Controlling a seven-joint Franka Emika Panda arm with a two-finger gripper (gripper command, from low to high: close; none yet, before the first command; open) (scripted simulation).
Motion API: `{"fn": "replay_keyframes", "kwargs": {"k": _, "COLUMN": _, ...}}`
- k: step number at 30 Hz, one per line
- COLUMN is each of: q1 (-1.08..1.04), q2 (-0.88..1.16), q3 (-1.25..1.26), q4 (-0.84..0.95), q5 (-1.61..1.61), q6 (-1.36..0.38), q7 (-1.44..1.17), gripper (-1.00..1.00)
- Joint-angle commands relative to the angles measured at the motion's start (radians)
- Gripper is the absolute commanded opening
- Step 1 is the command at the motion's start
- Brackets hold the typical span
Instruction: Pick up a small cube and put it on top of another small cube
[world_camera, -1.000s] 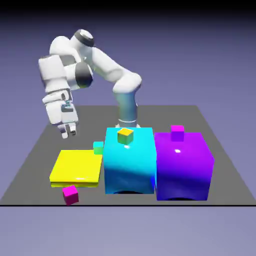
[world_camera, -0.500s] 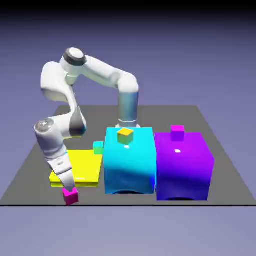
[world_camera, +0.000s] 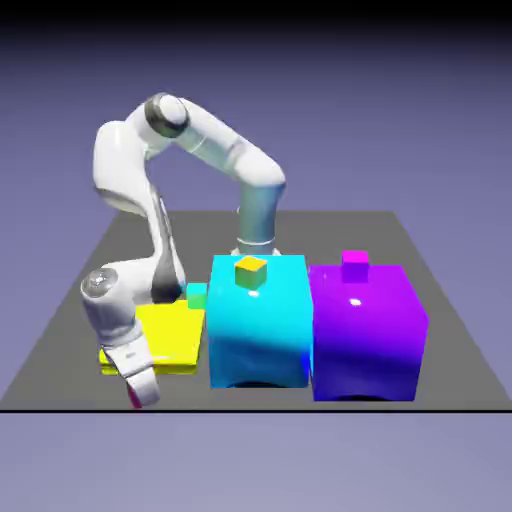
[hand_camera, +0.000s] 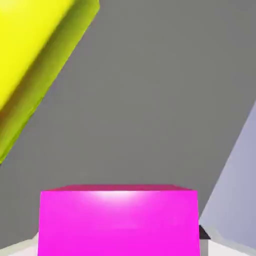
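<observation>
So it's a dark grey table (world_camera: 300, 232) with a flat yellow slab (world_camera: 174, 338) on the exterior view's left, then a big cyan block (world_camera: 260, 335) near the middle, and a big purple block (world_camera: 368, 340) right beside it, over on the right.

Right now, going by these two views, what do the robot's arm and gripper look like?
The arm is glossy white, built of rounded, tube-like segments, with dark grey bands at some joints and a silvery round cap near the wrist. The gripper shows only in part: pale, whitish pieces and a little black and grey at one side. No cables or markings can be made out.
</observation>
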Motion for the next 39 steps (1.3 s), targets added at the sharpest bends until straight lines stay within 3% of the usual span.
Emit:
{"fn": "replay_keyframes", "kwargs": {"k": 1, "q1": -0.026, "q2": -0.018, "q3": 0.036, "q4": 0.003, "q5": -0.023, "q6": -0.028, "q7": 0.012, "gripper": -1.00}}
{"fn": "replay_keyframes", "kwargs": {"k": 7, "q1": -0.180, "q2": -0.123, "q3": 0.254, "q4": 0.019, "q5": -0.173, "q6": -0.205, "q7": 0.091, "gripper": -1.00}}
{"fn": "replay_keyframes", "kwargs": {"k": 12, "q1": -0.256, "q2": -0.116, "q3": 0.435, "q4": -0.006, "q5": -0.113, "q6": -0.225, "q7": 0.141, "gripper": -1.00}}
{"fn": "replay_keyframes", "kwargs": {"k": 33, "q1": 0.256, "q2": -0.409, "q3": 1.154, "q4": -0.319, "q5": -0.102, "q6": -0.800, "q7": 0.899, "gripper": -1.00}}
{"fn": "replay_keyframes", "kwargs": {"k": 35, "q1": 0.271, "q2": -0.413, "q3": 1.135, "q4": -0.318, "q5": -0.112, "q6": -0.803, "q7": 0.899, "gripper": -1.00}}
{"fn": "replay_keyframes", "kwargs": {"k": 39, "q1": 0.186, "q2": -0.268, "q3": 1.076, "q4": -0.386, "q5": -0.049, "q6": -0.633, "q7": 0.823, "gripper": -1.00}}
